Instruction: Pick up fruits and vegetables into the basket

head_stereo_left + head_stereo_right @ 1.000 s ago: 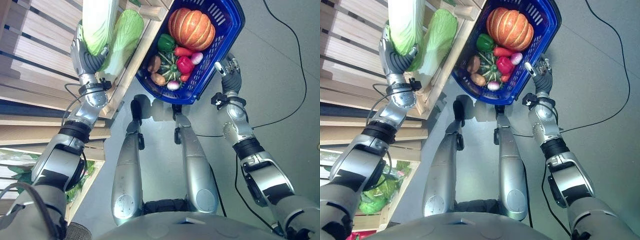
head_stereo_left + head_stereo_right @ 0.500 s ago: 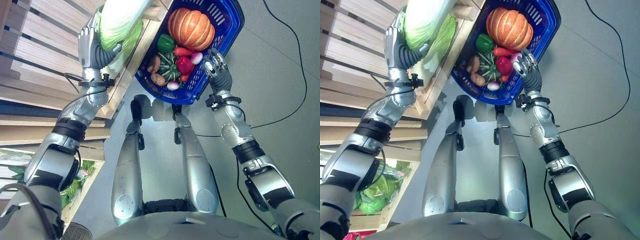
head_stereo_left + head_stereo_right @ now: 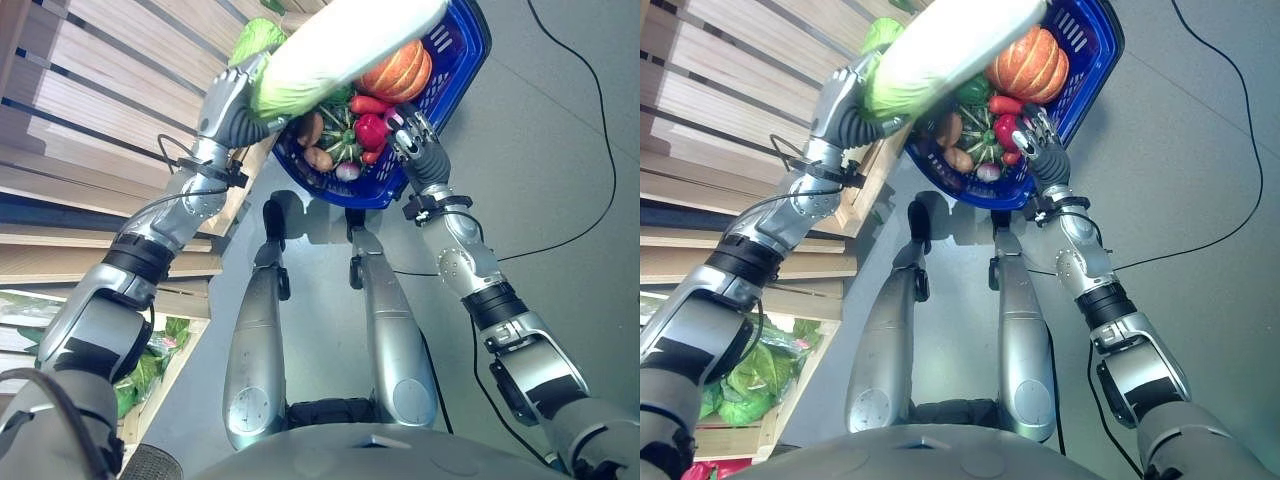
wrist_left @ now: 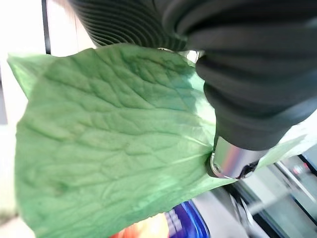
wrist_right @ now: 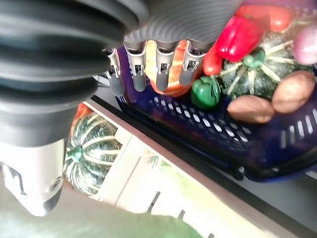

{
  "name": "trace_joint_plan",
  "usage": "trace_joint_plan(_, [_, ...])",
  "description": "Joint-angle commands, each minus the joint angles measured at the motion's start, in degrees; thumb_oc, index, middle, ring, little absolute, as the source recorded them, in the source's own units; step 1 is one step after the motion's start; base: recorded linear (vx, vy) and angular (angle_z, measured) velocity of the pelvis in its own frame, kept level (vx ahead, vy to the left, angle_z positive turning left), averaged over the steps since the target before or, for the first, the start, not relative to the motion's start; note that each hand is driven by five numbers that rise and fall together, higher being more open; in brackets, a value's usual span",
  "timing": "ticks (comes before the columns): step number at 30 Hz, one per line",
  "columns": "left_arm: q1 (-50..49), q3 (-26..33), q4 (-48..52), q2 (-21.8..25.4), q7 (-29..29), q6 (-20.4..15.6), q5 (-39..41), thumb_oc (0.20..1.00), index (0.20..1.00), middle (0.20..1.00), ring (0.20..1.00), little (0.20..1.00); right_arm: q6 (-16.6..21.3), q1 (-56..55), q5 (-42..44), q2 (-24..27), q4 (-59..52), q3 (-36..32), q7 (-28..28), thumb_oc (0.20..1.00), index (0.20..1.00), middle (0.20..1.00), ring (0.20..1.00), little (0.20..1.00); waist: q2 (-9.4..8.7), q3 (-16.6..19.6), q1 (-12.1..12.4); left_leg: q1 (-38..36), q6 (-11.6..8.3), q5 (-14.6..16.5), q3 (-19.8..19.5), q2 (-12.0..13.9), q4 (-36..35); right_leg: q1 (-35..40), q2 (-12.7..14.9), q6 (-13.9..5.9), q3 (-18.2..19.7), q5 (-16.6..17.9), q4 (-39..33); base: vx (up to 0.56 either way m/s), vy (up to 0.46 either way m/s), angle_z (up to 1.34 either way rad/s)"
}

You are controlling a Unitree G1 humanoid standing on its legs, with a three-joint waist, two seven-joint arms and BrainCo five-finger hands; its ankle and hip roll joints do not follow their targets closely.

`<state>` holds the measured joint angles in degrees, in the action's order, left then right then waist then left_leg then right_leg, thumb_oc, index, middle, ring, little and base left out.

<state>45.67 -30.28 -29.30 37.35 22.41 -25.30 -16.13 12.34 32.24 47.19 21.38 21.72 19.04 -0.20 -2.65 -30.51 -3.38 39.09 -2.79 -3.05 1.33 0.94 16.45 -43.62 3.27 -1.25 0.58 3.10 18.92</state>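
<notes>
A long napa cabbage (image 3: 340, 45), white with green leaves, hangs across the blue basket (image 3: 455, 60), with my left hand (image 3: 232, 105) shut on its leafy end. The left wrist view shows a green cabbage leaf (image 4: 114, 139) against the hand. The basket holds an orange pumpkin (image 3: 405, 70), a red pepper (image 3: 370, 130), a green pepper (image 5: 205, 91), a dark striped squash (image 5: 257, 64) and brown potatoes (image 5: 250, 109). My right hand (image 3: 415, 140) is open at the basket's near right side, its fingers (image 5: 161, 74) straight by the rim.
A wooden slatted shelf (image 3: 100, 120) runs along the left, with another cabbage (image 3: 258, 38) on its edge. A striped squash (image 5: 91, 148) lies in a crate beside the basket. Leafy greens (image 3: 150, 360) fill a lower crate. Grey floor spreads to the right.
My left hand has lifted the cabbage off the shelf and swung it right, over the basket. My right hand has moved left and up to the basket's side.
</notes>
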Motion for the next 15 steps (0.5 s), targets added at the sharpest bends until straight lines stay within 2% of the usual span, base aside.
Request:
trace_joint_plan(1, [2.1, -0.2, 7.6, -0.4, -4.9, -5.2, 6.2, 0.200, 0.200, 0.200, 0.200, 0.200, 1.2, 0.3, 1.7, 1.9, -7.9, 1.1, 2.1, 1.000, 1.000, 1.000, 1.000, 1.000, 1.88, 0.7, -0.1, -0.6, -1.26, 1.1, 0.2, -1.2, -1.3, 4.0, -1.1, -3.32, -3.5, -2.4, -0.1, 0.00, 0.000, 0.00])
trace_joint_plan(7, [2.9, -2.5, 9.8, -1.6, -12.0, -4.2, 9.4, 0.200, 0.200, 0.200, 0.200, 0.200, 2.0, 1.2, 1.6, 1.3, -9.1, 1.9, 2.1, 1.000, 1.000, 1.000, 1.000, 1.000, 1.71, 0.7, 0.0, -0.6, -1.18, 1.2, 0.2, -1.2, -1.4, 4.0, -1.1, -3.55, -3.6, -2.2, -0.4, 0.00, 0.000, 0.00])
trace_joint_plan(15, [2.9, -3.7, 10.7, -2.2, -16.6, -2.1, 11.0, 0.200, 0.200, 0.200, 0.200, 0.200, 1.9, 1.9, 3.1, 0.7, -11.4, 1.7, 3.4, 1.000, 1.000, 1.000, 1.000, 1.000, 1.23, 0.7, 0.0, -0.4, -1.03, 0.9, 0.1, -1.3, -1.5, 3.8, -1.2, -3.75, -3.6, -1.7, -0.6, 0.00, 0.000, 0.00])
